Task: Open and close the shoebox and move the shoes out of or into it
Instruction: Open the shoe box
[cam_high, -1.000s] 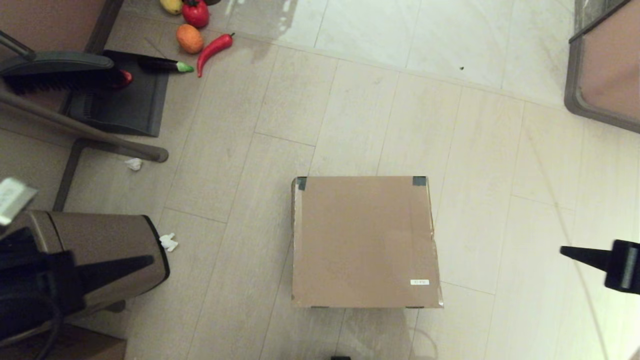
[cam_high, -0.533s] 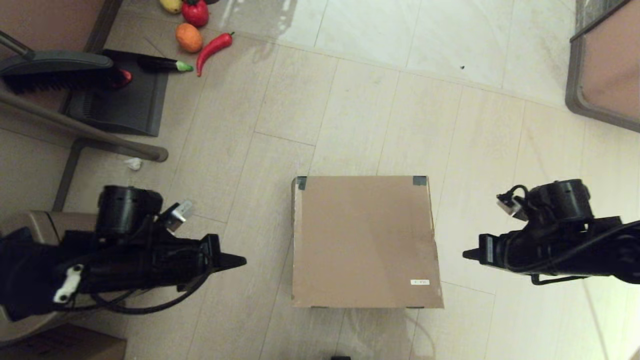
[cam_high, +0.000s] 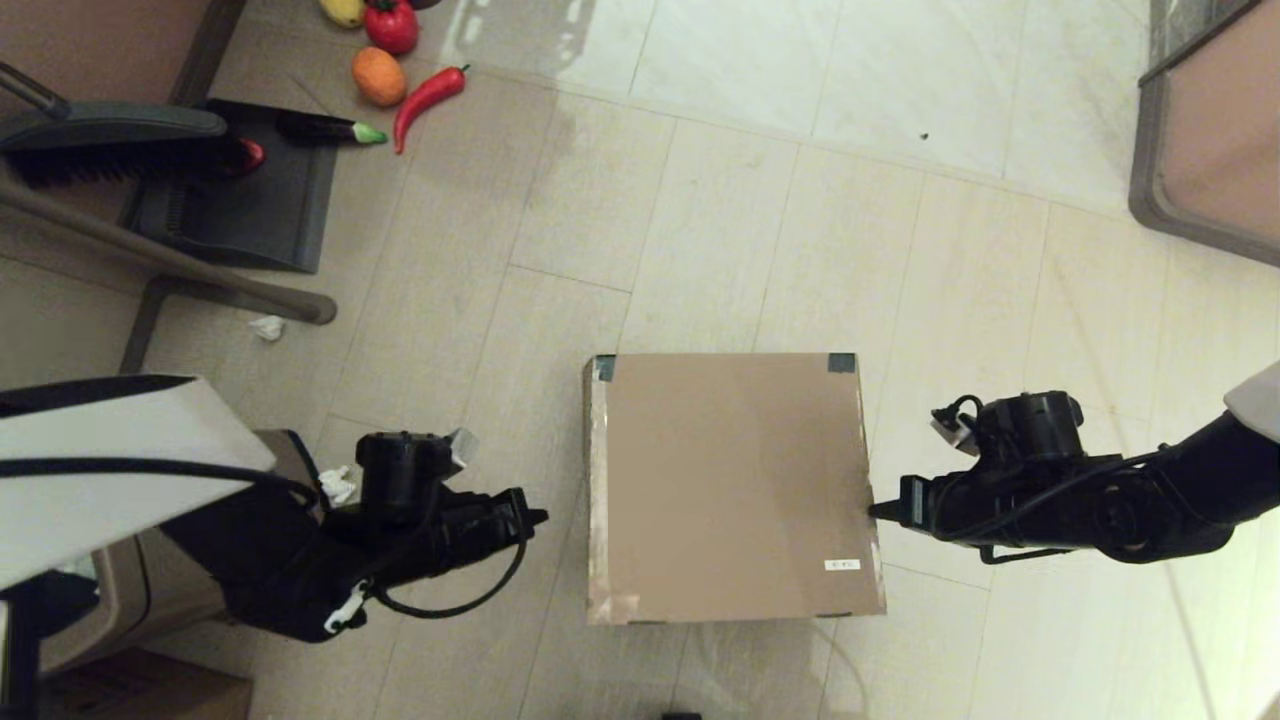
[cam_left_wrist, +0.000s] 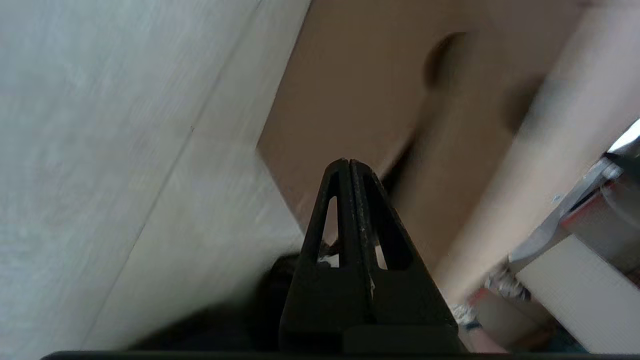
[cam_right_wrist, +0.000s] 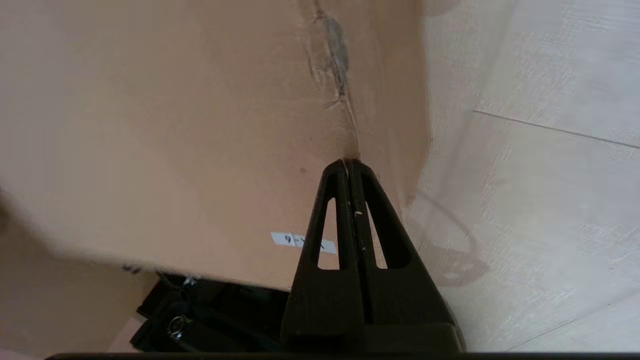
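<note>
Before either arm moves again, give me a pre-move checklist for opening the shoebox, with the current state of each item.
1. Shoebox lid down flat: ok, the flap is closed with dark tape at its two far corners.
2. Right claw at the lid edge: ok, its shut tip meets the box's right edge, near the small white sticker.
3. Left claw in contact: not ok, it is shut and apart from the box's left side.
4. Claws open enough to grip the flap: not ok, both are shut.
5. Shoes inside: cannot tell, the lid hides the interior.
6. Floor behind the box free for the flap to swing: ok.
</note>
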